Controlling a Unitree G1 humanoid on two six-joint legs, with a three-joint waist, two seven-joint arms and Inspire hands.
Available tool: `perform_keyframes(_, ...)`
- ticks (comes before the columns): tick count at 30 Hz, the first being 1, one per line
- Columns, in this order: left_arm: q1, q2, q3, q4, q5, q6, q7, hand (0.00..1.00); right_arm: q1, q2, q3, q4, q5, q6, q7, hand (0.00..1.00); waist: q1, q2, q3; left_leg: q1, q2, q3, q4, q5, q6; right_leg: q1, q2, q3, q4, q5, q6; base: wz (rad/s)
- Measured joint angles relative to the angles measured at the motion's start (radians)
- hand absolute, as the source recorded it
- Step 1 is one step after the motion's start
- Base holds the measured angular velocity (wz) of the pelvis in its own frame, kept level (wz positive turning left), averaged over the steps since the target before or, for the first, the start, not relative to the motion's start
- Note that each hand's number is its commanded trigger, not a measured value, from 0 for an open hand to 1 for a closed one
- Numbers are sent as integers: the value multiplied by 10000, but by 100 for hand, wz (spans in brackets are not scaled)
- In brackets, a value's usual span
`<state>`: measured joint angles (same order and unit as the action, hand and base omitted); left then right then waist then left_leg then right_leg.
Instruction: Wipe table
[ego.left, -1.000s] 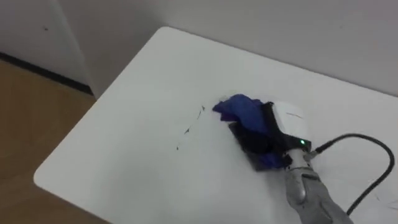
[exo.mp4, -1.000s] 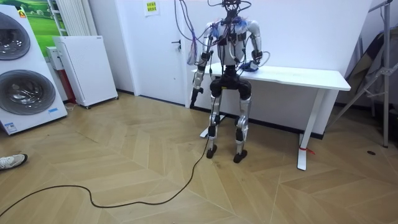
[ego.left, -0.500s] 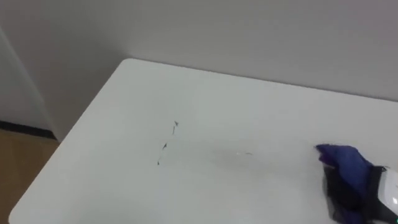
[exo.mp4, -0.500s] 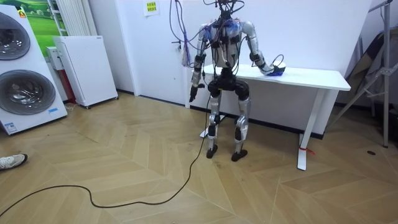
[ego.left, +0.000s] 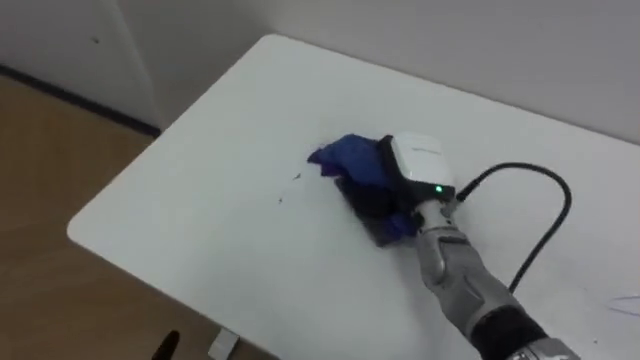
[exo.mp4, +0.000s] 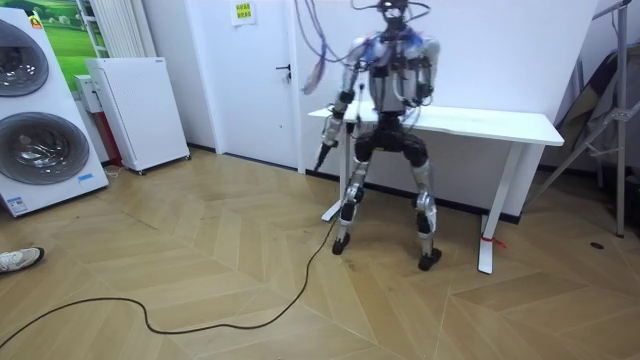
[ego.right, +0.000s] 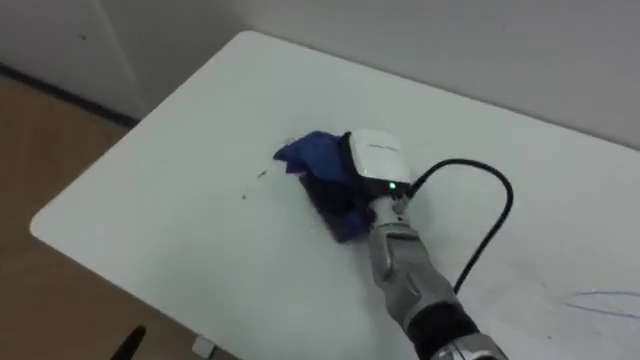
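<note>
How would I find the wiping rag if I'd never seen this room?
Look for the long white table beside the pale wall. On its top, the right robot hand lies on a crumpled cloth. The cloth is the only deep blue thing on the white surface, just right of a few small dark marks.

One white rectangular table (ego.left: 190, 235); one crumpled blue cloth (ego.left: 345, 160); two small dark marks (ego.left: 297, 177) on the tabletop just beside it. Two robot hands: right hand (ego.left: 400, 180), left hand (exo.mp4: 322, 157). Room view: two stacked front-loading washing machines (exo.mp4: 40, 150), one low white cabinet (exo.mp4: 135, 110), one white door (exo.mp4: 262, 90), one shoe (exo.mp4: 18, 260).
</note>
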<state>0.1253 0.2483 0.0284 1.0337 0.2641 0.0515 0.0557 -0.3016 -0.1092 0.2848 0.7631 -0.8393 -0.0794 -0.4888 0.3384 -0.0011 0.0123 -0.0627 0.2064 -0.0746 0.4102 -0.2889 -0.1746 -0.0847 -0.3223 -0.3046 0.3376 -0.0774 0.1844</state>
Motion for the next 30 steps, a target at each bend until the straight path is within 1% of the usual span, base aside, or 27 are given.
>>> perform_keyframes(1,288,-83,102,-140,-5,-16,-4,0,325,-35,-98,-5,78,-279,-238,100,-112,146,-3,276,489,237,-131,225,-193,48,391,-118,473,-547,-71,9)
perform_keyframes(2,409,-100,110,-138,-11,-45,-5,0,510,-70,-171,-6,102,-469,-383,100,-277,163,8,407,678,435,-244,422,-214,59,533,-172,668,-762,-192,6)
perform_keyframes(3,709,-124,286,-119,8,-105,-18,0,989,-209,-451,-15,63,-853,-684,100,-746,2,15,599,898,923,-570,904,-196,134,659,-314,914,-1138,-340,36)
perform_keyframes(4,1058,-143,656,-131,76,-194,-9,0,1677,-466,-923,-158,140,-1090,-1044,100,-1262,-148,-47,646,1031,1495,-822,1463,-146,263,704,-568,973,-1389,-462,49)
perform_keyframes(5,1104,-141,880,-154,113,-211,7,0,2077,-653,-1209,-308,249,-1141,-1220,100,-1459,-169,-74,653,1076,1686,-905,1731,-119,358,750,-628,952,-1479,-525,55)
perform_keyframes(6,1315,-143,1305,-165,121,-219,148,0,2682,-1008,-1775,-333,646,-1194,-1597,100,-1855,-408,-81,644,1157,1966,-1094,2198,29,449,857,-665,919,-1631,-652,53)
perform_keyframes(7,1434,-183,1537,-172,148,-171,238,0,3238,-1388,-2378,-230,1188,-1195,-1898,100,-2253,-463,-133,576,1208,2544,-1089,2454,98,622,977,-730,784,-1724,-752,55)
perform_keyframes(8,1470,-225,1645,-171,152,-143,228,0,3566,-1598,-2714,-161,1470,-1196,-2021,100,-2368,-520,-138,534,1203,2811,-1069,2483,124,734,1059,-791,669,-1740,-777,58)
perform_keyframes(9,1581,-257,1748,-176,148,-145,229,0,4042,-1897,-3501,120,1887,-1215,-2198,100,-2566,-563,-171,524,1182,3345,-1005,2481,122,870,1183,-832,555,-1811,-873,51)
perform_keyframes(10,1630,-267,1843,-199,157,-135,227,0,4351,-2034,-4193,539,2295,-1203,-2221,100,-2670,-580,-181,528,1138,3530,-924,2474,116,1069,1308,-941,384,-1827,-942,43)
perform_keyframes(12,1831,-282,1842,-385,146,-134,227,0,4753,-2204,-4698,760,2846,-1112,-2206,100,-2766,-567,-192,507,1088,3487,-729,2327,144,1283,1520,-1041,135,-1768,-1079,14)
perform_keyframes(13,1926,-315,1830,-444,147,-129,228,0,4835,-2350,-4781,753,3082,-1110,-2158,100,-2783,-451,-204,469,913,3413,-482,1911,253,1313,1638,-1006,28,-1718,-1159,-7)
perform_keyframes(14,1956,-315,1783,-444,147,-112,228,0,4784,-2387,-4794,716,3179,-1109,-2116,100,-2782,-355,-206,472,820,3427,-377,1676,263,1320,1715,-968,-7,-1697,-1191,-24)
perform_keyframes(15,2021,-318,1689,-435,134,-76,232,0,4678,-2403,-4787,490,3235,-989,-1997,100,-2662,-161,-208,614,685,3421,-359,1318,285,1350,1890,-749,-111,-1629,-1257,-58)
perform_keyframes(16,2077,-332,1541,-422,131,-70,249,0,4490,-2354,-4671,188,3223,-619,-1831,100,-2324,25,-181,955,504,3355,-476,1152,322,1335,1974,-343,-123,-1557,-1308,-79)
perform_keyframes(17,2123,-351,1469,-406,128,-69,251,0,4352,-2306,-4583,56,3207,-396,-1727,100,-2141,124,-182,1131,424,3314,-553,1093,364,1293,2028,-59,-124,-1525,-1315,-125)
perform_keyframes(18,2180,-465,1386,-325,121,-58,247,0,3902,-2304,-4403,-82,3042,-22,-1554,100,-1788,401,-177,1352,211,3097,-732,910,470,1118,2156,518,-105,-1399,-1336,-137)
perform_keyframes(19,2174,-600,1342,-302,15,-18,223,0,3460,-2288,-4064,-417,2794,367,-1366,100,-1512,556,-145,1463,12,3069,-1023,829,530,789,2254,983,-63,-1266,-1339,-137)
perform_keyframes(20,2124,-661,1336,-309,7,-2,220,0,3199,-2248,-3773,-619,2709,550,-1293,100,-1397,686,-172,1470,-98,3047,-1194,827,534,588,2294,1211,-40,-1207,-1286,-123)
perform_keyframes(21,2016,-746,1331,-300,1,3,220,0,2701,-2036,-3166,-1118,2408,858,-1059,100,-1170,690,-190,1450,-281,3012,-1554,828,533,177,2361,1565,61,-1034,-1337,-111)
perform_keyframes(22,1831,-764,1223,-283,-67,67,227,0,2110,-1708,-2221,-1423,2317,906,-830,100,-1029,762,-137,1392,-450,2777,-1841,849,537,-220,2439,1836,94,-843,-1378,-95)
perform_keyframes(23,1733,-759,1118,-282,-200,135,229,0,1819,-1595,-1807,-1443,2242,901,-717,100,-1057,771,-115,1336,-508,2658,-1901,869,565,-301,2465,1885,41,-751,-1383,-53)
perform_keyframes(25,1326,-750,682,-394,-510,269,232,0,1369,-871,-587,-1474,1939,661,-235,100,-1123,660,-84,1142,-639,2265,-2031,913,609,-382,2467,1893,-9,-640,-1338,13)
perform_keyframes(27,1264,-778,397,-775,-652,318,209,0,1378,-624,-291,-1453,1526,339,33,100,-1153,484,-94,1080,-744,1952,-2133,928,605,-339,2465,1884,-131,-638,-1332,32)
perform_keyframes(28,1380,-780,331,-1054,-674,321,209,0,1490,-612,-288,-1452,1294,225,48,100,-1199,360,-115,1083,-829,1732,-2232,951,646,-296,2465,1870,-149,-615,-1342,23)
perform_keyframes(29,1452,-770,338,-1159,-691,329,216,0,1572,-647,-304,-1458,1241,196,5,100,-1277,334,-143,1088,-855,1615,-2259,979,691,-243,2465,1826,-216,-572,-1400,32)
perform_keyframes(30,1590,-743,375,-1239,-757,336,239,0,1907,-773,-332,-1302,1194,7,-195,100,-1508,221,-165,1139,-845,1452,-2311,996,717,24,2465,1636,-505,-507,-1381,43)
